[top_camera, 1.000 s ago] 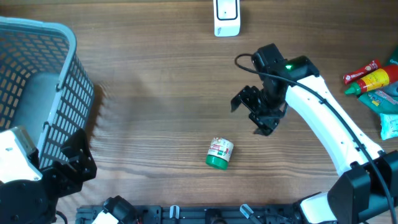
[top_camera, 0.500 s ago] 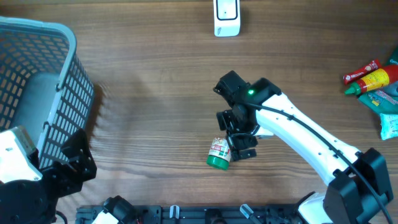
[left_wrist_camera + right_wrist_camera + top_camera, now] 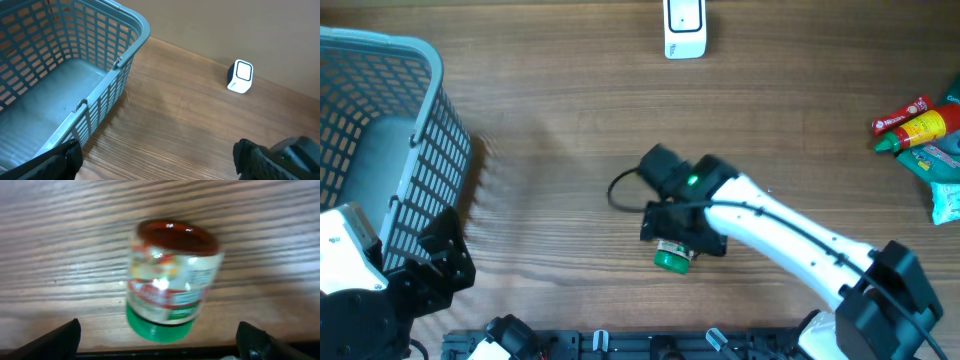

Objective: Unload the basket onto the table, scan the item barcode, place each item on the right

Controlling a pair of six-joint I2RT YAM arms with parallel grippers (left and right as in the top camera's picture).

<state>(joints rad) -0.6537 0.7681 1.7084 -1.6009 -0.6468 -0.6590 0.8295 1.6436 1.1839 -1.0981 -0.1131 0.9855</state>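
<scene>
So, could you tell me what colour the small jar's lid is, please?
The lid is green; it shows best in the right wrist view.

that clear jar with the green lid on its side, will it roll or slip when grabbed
The small clear round jar with a green lid lies on its side on the wooden table, so a nudge would probably roll it. Its glossy wall looks slippery, possibly glass.

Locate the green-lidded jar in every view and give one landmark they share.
Overhead: jar at lower centre, mostly its green lid end showing.
Left wrist: not in it.
Right wrist: jar in the centre, on its side, lid toward the bottom edge.
Shared landmark: the wooden table, in all three views.
</scene>
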